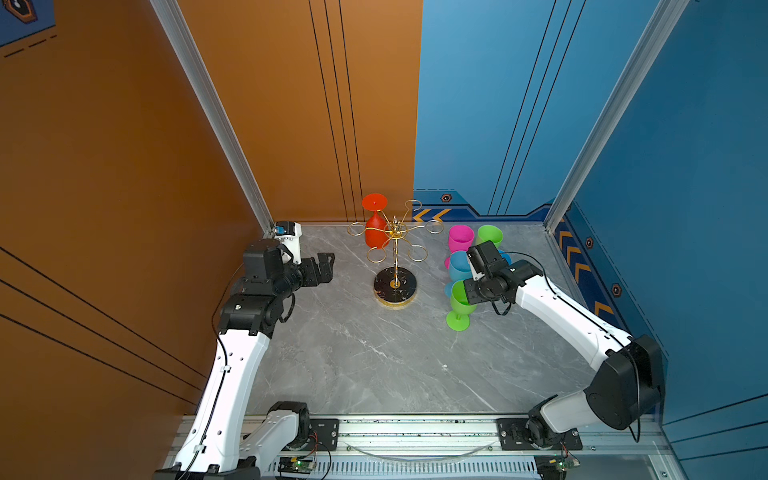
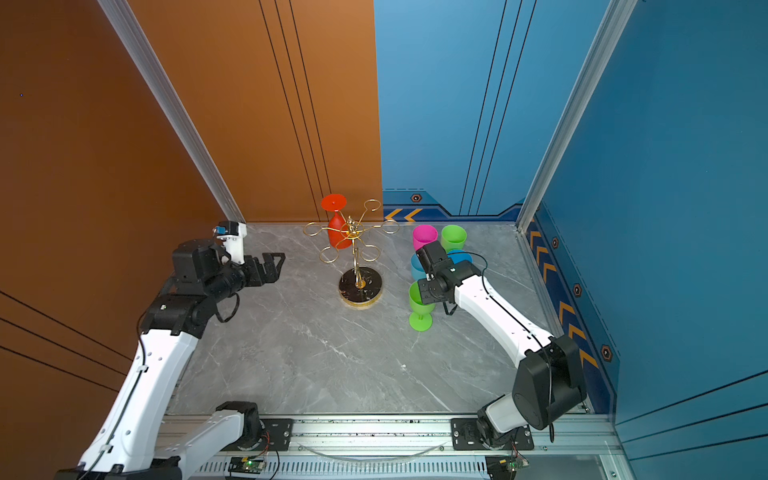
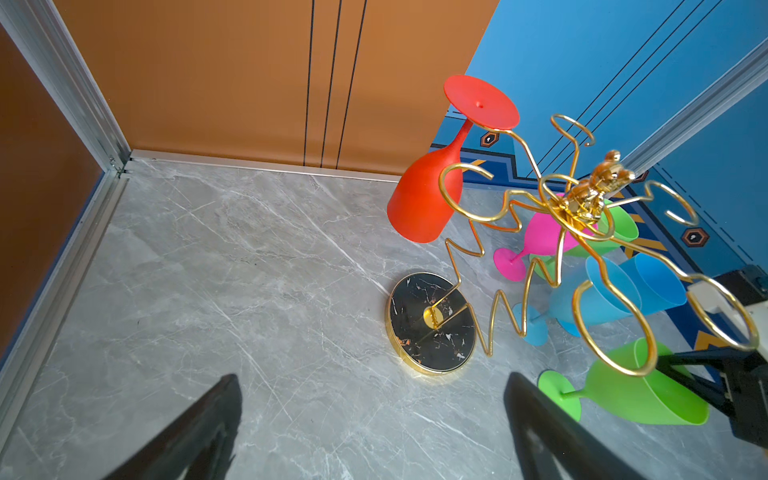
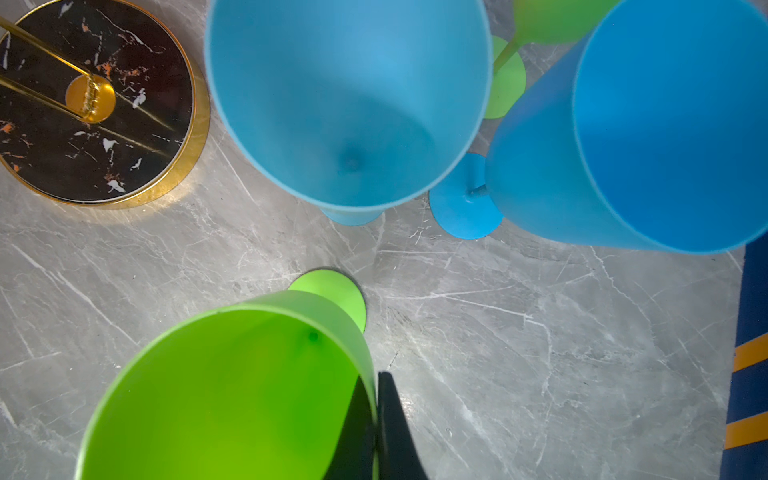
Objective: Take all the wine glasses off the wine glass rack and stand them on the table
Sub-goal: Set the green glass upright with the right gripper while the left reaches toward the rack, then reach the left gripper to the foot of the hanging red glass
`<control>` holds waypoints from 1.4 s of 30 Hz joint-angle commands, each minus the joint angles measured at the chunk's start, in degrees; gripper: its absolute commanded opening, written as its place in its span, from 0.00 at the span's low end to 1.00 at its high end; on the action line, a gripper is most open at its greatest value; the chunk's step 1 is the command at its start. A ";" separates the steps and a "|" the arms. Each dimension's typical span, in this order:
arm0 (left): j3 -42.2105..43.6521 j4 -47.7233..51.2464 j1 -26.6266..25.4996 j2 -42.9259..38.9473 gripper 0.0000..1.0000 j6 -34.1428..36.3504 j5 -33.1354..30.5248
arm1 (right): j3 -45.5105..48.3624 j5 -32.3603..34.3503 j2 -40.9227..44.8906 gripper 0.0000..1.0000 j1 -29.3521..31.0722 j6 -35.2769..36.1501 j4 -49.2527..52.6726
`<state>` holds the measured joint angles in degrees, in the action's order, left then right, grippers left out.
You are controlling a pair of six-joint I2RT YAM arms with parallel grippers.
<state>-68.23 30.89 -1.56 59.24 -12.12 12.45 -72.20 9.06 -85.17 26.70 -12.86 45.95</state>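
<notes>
The wine glass rack stands mid-table on its round black base, seen in both top views. A red wine glass hangs upside down from a far-left loop, its foot resting on top of the wire. My left gripper is open and empty to the left of the rack, well short of the red glass. My right gripper is shut on the rim of a green wine glass, one finger inside the bowl and one outside. That glass is upright to the right of the rack, foot at the tabletop.
Behind the held glass stand two blue glasses, a pink glass and another green glass, all upright and close together. The orange wall is just behind the rack, the blue wall at the right.
</notes>
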 commanded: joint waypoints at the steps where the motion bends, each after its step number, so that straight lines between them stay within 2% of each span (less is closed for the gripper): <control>1: -2.74 -2.00 1.12 1.91 0.98 -3.15 3.90 | 0.73 -0.54 -0.62 0.09 -0.38 0.18 -0.69; 5: -6.26 -2.93 2.43 6.15 0.98 -5.02 6.33 | 0.84 -0.45 -0.32 0.20 -0.51 0.08 -0.69; 9: -11.22 -3.99 4.06 11.48 0.98 -7.22 9.12 | 0.83 -0.37 1.19 0.42 -0.51 -0.09 -0.62; 13: -16.12 -5.35 5.02 17.30 0.96 -9.67 12.01 | 0.51 -0.11 3.32 0.57 -0.67 -0.12 -0.56; 18: -23.21 -5.55 5.11 25.51 0.92 -12.57 18.17 | 0.23 0.22 6.69 0.68 -0.75 0.51 0.33; 26: -33.24 -5.58 3.88 36.28 0.87 -16.48 25.89 | 1.32 -1.61 14.84 0.80 -0.77 2.11 0.95; 27: -34.61 -5.59 3.76 37.70 0.82 -17.09 26.89 | 1.57 -2.32 15.88 0.80 -0.77 2.31 0.98; 34: -44.58 -5.57 2.08 47.85 0.68 -22.11 33.47 | 4.25 -7.27 23.69 0.84 -0.77 3.28 -0.79; 42: -50.61 -5.55 -0.70 55.10 0.55 -25.49 35.44 | 6.63 -8.27 28.09 0.85 -0.77 3.08 -1.22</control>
<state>-116.71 25.63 -1.43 113.21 -35.97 45.17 -66.59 1.67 -58.11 26.22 -10.28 45.39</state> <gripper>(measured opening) 0.555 0.847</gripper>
